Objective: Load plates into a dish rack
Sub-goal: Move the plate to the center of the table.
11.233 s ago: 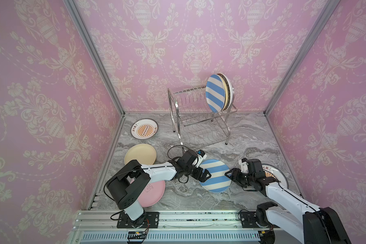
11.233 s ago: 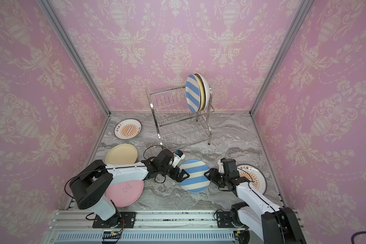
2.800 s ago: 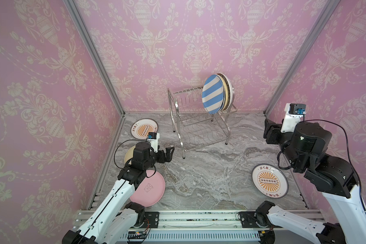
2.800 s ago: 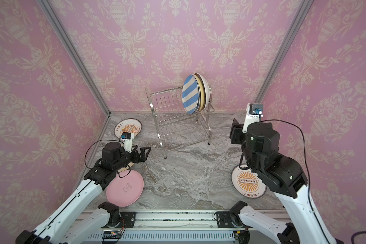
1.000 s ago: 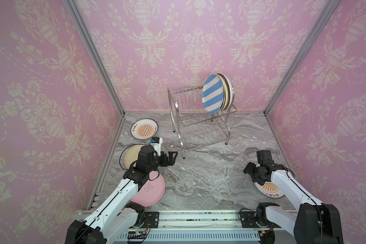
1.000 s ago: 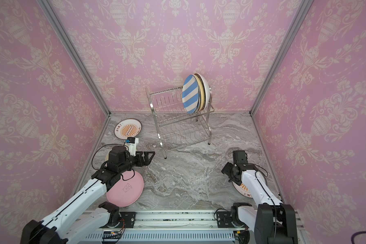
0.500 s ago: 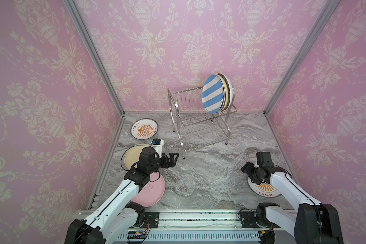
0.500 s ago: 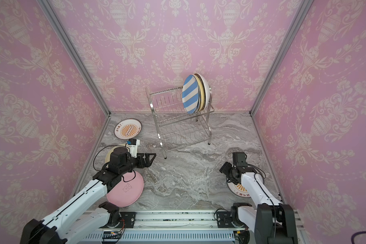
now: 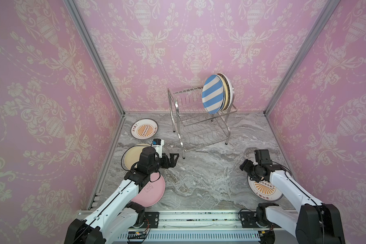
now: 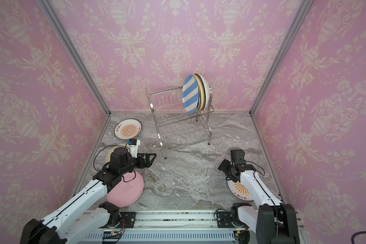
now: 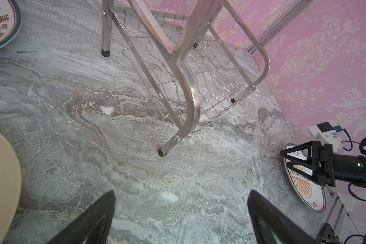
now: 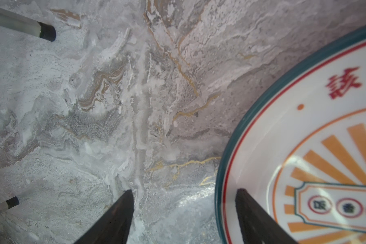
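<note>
The step in hand looks like the pickup of the next plate. The right gripper (image 12: pixel 184 191) sits low over the near right of the table (image 9: pixel 199 173), its fingers spread wide and holding nothing. They straddle the green rim of the sunburst plate (image 12: pixel 294 118), one finger over the bare marble and the other over the plate's inside. The plate lies flat, so the next move likely calls for getting the outer finger under the rim or tipping the edge up, then closing without pushing the plate away. The left gripper (image 11: pixel 181 192) hangs wide and empty above the table, just in front of the dish rack (image 11: pixel 189 90). It could steady the plate if needed. The rack stands at the back, and its upper shelf holds a striped plate (image 9: pixel 212 94) on edge with at least two more plates (image 9: pixel 228 88) behind it. A pink plate (image 9: pixel 152 190), a cream plate (image 9: pixel 131 156) and a second sunburst plate (image 9: pixel 144 129) lie on the left of the table, waiting to be loaded.
</note>
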You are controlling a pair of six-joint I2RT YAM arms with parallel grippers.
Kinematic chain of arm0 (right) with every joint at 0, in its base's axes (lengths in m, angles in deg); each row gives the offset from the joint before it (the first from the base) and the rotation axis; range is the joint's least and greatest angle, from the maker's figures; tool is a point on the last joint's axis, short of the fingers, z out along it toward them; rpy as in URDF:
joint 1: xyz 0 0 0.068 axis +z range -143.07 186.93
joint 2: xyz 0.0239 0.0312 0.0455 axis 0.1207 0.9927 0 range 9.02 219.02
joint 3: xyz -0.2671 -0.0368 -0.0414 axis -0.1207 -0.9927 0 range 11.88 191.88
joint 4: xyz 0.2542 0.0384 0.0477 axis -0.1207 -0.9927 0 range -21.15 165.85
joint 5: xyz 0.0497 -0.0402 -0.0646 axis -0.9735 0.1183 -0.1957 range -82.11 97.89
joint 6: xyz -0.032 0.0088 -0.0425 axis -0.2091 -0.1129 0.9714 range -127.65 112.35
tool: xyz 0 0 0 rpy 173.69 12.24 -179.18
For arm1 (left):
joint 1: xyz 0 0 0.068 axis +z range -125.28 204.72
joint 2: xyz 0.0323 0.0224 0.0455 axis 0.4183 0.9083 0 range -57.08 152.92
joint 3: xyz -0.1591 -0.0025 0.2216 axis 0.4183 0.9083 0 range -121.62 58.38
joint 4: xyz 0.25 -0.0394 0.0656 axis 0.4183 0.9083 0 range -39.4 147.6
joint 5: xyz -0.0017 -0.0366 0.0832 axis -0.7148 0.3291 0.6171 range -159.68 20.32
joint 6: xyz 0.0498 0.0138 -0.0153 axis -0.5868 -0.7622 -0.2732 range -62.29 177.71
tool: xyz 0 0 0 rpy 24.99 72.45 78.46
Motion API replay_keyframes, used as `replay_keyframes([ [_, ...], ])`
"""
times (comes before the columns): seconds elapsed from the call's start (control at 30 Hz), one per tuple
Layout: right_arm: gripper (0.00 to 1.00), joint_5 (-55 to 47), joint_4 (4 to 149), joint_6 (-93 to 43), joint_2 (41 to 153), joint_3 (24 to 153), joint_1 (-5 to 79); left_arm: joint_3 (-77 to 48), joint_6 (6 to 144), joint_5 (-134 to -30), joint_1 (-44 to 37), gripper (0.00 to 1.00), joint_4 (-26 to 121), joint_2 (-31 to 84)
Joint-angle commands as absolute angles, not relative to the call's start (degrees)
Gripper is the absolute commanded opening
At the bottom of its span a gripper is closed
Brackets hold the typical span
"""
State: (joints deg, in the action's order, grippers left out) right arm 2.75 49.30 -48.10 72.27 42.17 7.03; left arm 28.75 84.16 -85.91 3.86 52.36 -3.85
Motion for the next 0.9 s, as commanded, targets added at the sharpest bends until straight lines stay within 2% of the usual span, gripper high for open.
replay_keyframes([
  [0.0, 0.78, 3.58, 46.98, -47.53, 72.78, 42.37, 7.0, 29.52, 83.64, -86.42, 3.54, 0.99, 52.3, -4.82],
  [0.47, 0.79, 10.74, 37.94, -47.11, 63.86, 42.22, 3.63, 28.93, 82.84, -86.95, 3.45, 0.99, 52.29, -4.4],
  [0.73, 0.78, 5.4, 40.94, -48.03, 66.15, 39.64, 2.56, 28.88, 82.54, -86.8, 3.37, 0.99, 52.18, -3.29],
  [0.87, 0.78, 6.36, 41.46, -47.77, 65.7, 39.5, 2.55, 28.79, 82.67, -86.91, 3.37, 0.99, 52.0, -3.07],
])
